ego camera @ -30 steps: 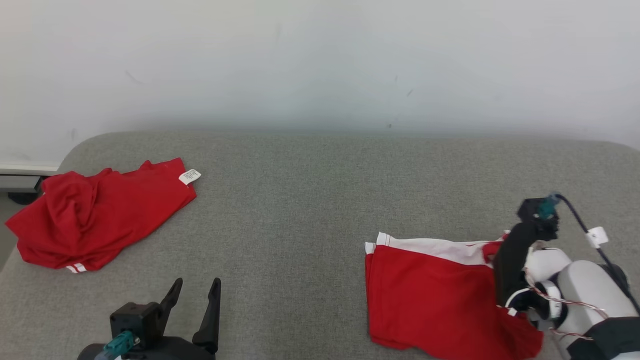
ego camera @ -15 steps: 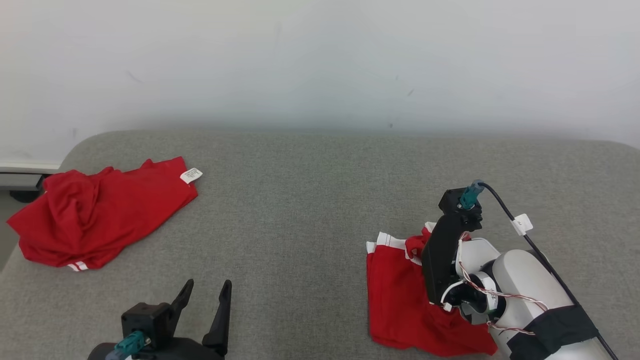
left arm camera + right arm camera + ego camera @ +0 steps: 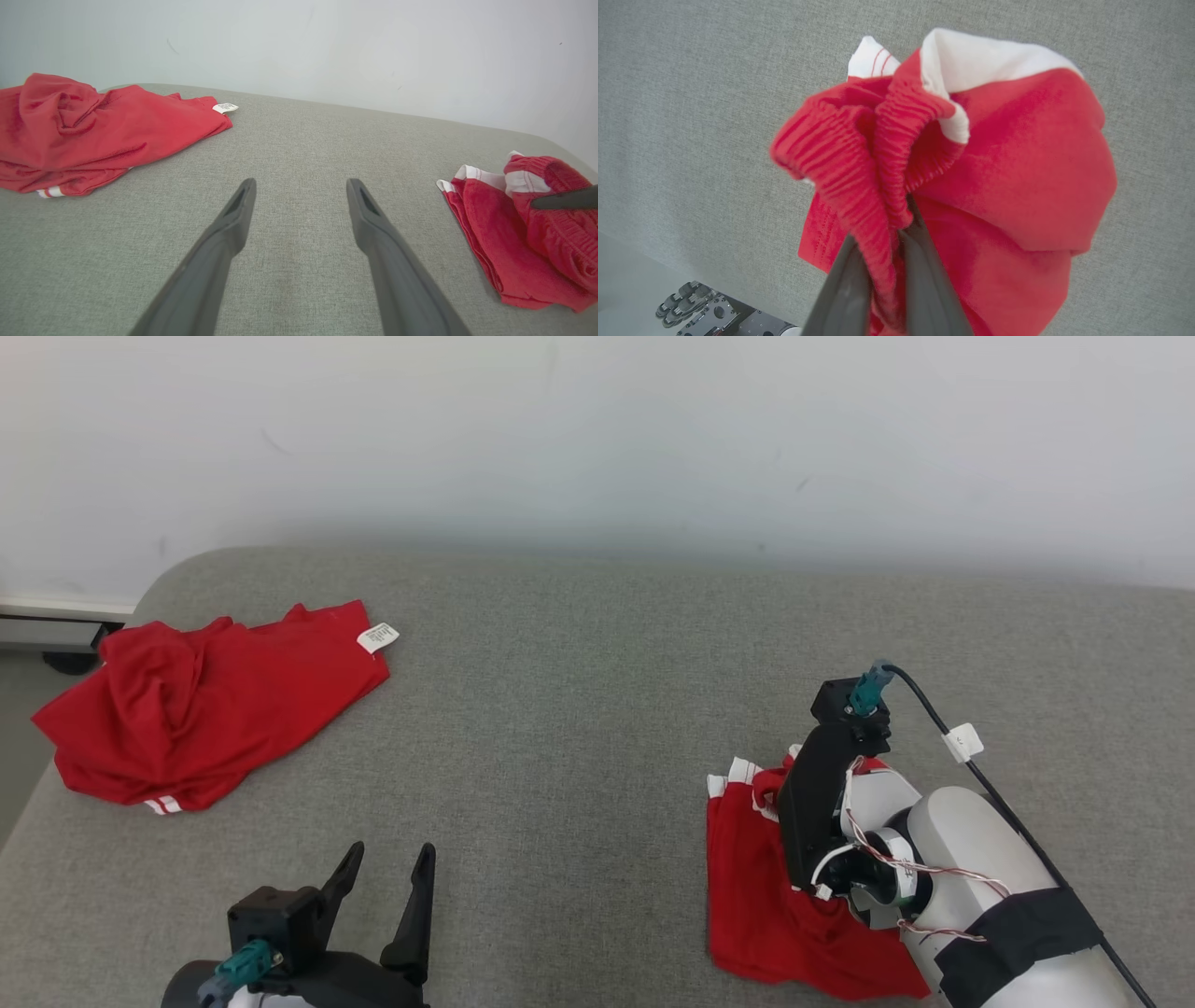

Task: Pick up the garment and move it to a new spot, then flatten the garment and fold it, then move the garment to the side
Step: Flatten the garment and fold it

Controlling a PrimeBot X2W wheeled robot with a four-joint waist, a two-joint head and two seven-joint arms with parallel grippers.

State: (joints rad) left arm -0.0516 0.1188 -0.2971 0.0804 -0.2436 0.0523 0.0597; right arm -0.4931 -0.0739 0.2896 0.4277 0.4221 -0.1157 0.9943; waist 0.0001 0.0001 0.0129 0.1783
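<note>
Garment (image 3: pixel 756 905), red shorts bunched at the right side of the grey cushion (image 3: pixel 579 709), probably soft, light and floppy, best taken at the thick ribbed waistband (image 3: pixel 852 186), pinched there in the clenched right gripper (image 3: pixel 883 235), left gripper (image 3: pixel 299 186) spread wide, empty.

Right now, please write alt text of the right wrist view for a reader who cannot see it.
The right gripper is shut on the ribbed waistband of red shorts with white trim. The shorts are bunched over a grey surface.
</note>
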